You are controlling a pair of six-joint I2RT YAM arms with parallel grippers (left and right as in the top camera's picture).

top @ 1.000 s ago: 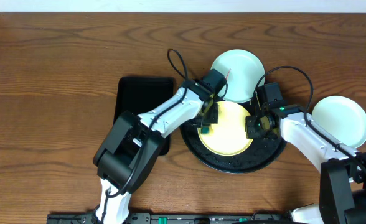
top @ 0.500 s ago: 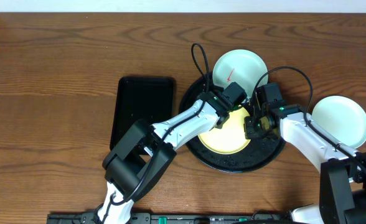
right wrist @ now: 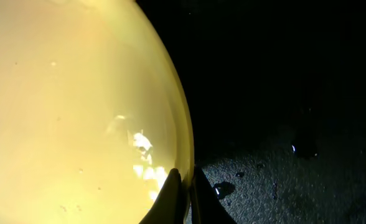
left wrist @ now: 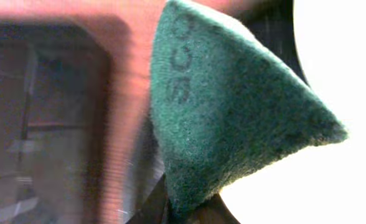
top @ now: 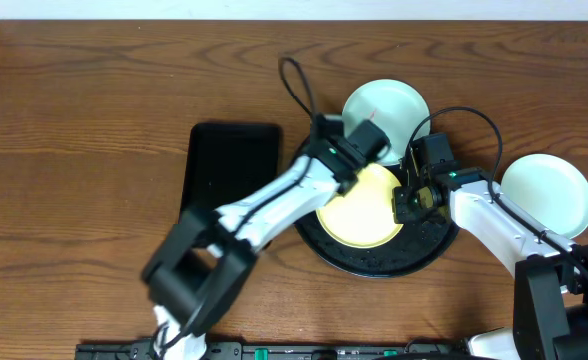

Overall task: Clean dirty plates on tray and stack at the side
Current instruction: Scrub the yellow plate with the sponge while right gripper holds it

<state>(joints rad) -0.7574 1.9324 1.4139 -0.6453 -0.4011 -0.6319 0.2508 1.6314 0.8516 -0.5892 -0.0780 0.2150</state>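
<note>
The pale yellow plate (top: 359, 212) lies in the round black tray (top: 374, 262). My right gripper (top: 406, 205) is shut on that plate's right rim; in the right wrist view both fingers pinch the yellow plate (right wrist: 77, 93) at its edge, the gripper (right wrist: 183, 183) over the wet tray (right wrist: 282, 124). My left gripper (top: 362, 158) hovers at the plate's far edge, blurred, shut on a green scouring pad (left wrist: 220, 106). A pale mint plate (top: 384, 105) with a red streak sits behind the tray. Another pale plate (top: 546, 193) rests on the table at the right.
A smaller black rectangular tray (top: 229, 175) lies left of the round one and shows blurred in the left wrist view (left wrist: 46, 124). The brown wooden table (top: 94, 120) stretches away to the left and back. Cables loop above both wrists.
The left arm has swept the green pad from the yellow plate's left side across to its far edge and is still in motion. The right arm and its grip have not moved.
</note>
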